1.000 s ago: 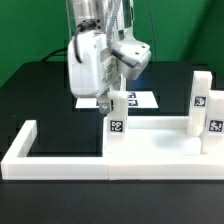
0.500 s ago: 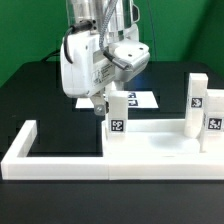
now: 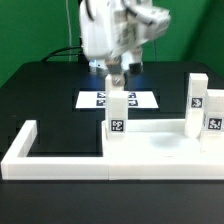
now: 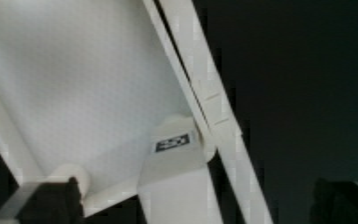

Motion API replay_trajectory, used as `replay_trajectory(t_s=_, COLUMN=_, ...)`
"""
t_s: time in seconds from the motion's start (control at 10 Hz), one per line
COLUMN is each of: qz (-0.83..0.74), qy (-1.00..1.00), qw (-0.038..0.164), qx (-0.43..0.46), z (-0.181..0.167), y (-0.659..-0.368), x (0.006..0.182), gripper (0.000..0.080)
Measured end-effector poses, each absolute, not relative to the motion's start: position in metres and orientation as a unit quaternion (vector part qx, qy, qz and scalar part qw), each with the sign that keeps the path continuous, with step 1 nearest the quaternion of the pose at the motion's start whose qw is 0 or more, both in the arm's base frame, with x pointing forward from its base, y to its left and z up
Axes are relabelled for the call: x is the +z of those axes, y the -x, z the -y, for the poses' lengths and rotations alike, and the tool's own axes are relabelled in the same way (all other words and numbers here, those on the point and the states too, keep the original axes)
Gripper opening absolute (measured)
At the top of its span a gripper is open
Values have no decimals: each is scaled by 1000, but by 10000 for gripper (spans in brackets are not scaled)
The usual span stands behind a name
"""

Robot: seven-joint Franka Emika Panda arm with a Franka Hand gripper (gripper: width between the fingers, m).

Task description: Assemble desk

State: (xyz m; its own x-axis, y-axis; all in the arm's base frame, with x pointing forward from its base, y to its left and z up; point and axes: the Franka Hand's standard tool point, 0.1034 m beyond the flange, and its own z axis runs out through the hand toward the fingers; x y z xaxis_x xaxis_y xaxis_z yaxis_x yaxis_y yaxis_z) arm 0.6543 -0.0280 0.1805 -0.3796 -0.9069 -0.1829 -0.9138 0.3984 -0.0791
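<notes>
Tool [image 3: 116, 76] hangs just above upright leg [image 3: 117, 117], which stands at six o'clock below it, long axis vertical, on tabletop [image 3: 150, 140]. Tool's fingers [image 4: 37, 203] spread, pinching nothing.

White desk, partly built, upside down on the black bench.
The flat tabletop [image 3: 160, 140] lies against the border frame; four tagged square legs [image 3: 117, 116] [image 3: 199, 103] [image 3: 213, 125] stand upright on it.
</notes>
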Motion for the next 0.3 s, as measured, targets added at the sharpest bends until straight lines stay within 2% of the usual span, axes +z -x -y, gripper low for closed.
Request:
replay_trajectory(t_s=0.1, qz=-828, qy=551, qw=100, qx=18, z=29, y=-659, x=184, gripper=648)
replay_trajectory(t_s=0.3, qz=-828, qy=552, qw=99, qx=16, z=29, y=-659, x=181, gripper=649)
